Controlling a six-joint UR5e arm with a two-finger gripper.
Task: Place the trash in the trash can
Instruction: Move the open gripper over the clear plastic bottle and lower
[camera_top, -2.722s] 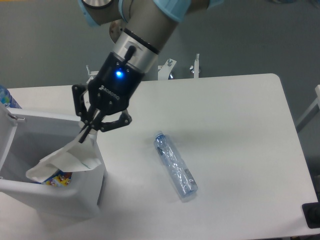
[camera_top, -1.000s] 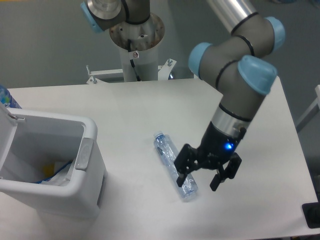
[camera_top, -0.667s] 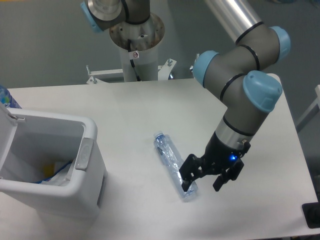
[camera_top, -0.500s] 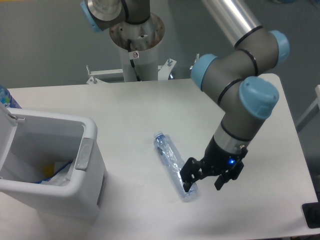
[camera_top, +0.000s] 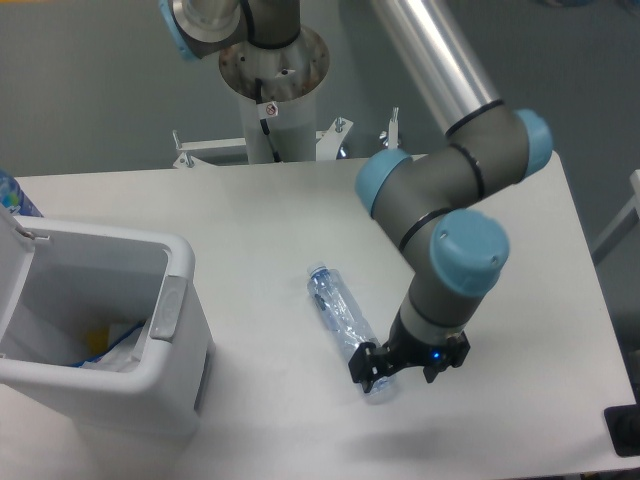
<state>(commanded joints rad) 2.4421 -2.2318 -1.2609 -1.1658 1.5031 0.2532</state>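
the table (camera_top: 500, 200) carries everything here, and the trash can (camera_top: 175, 300) at its left edge is the landmark for what follows. the can stands open, its lid tipped back on the far left side, a grey handle strip on the rim that faces the middle of the table. inside, low against the wall nearest the handle, lies a pale crumpled scrap (camera_top: 125, 340) with a bit of yellow beside it, so one piece of trash looks to be in already.

the other piece is not. the bottle (camera_top: 340, 320) lies flat on the table, well to the right of the can, slanting from a capped end nearer the can down to a far end nearer the front edge. it is clear with a bluish tint, long, crushed and wrinkled along its length, so it should give under a squeeze instead of holding its round.

the arm reaches down over that far end, and the tool (camera_top: 385, 378) is still well above the table, right of the can and near the table's front. its fingers are spread and still above the bottle, the left one over its end and the other off to the right. the lift, the carry leftward to the can and the drop are all left to do, as i judge it.
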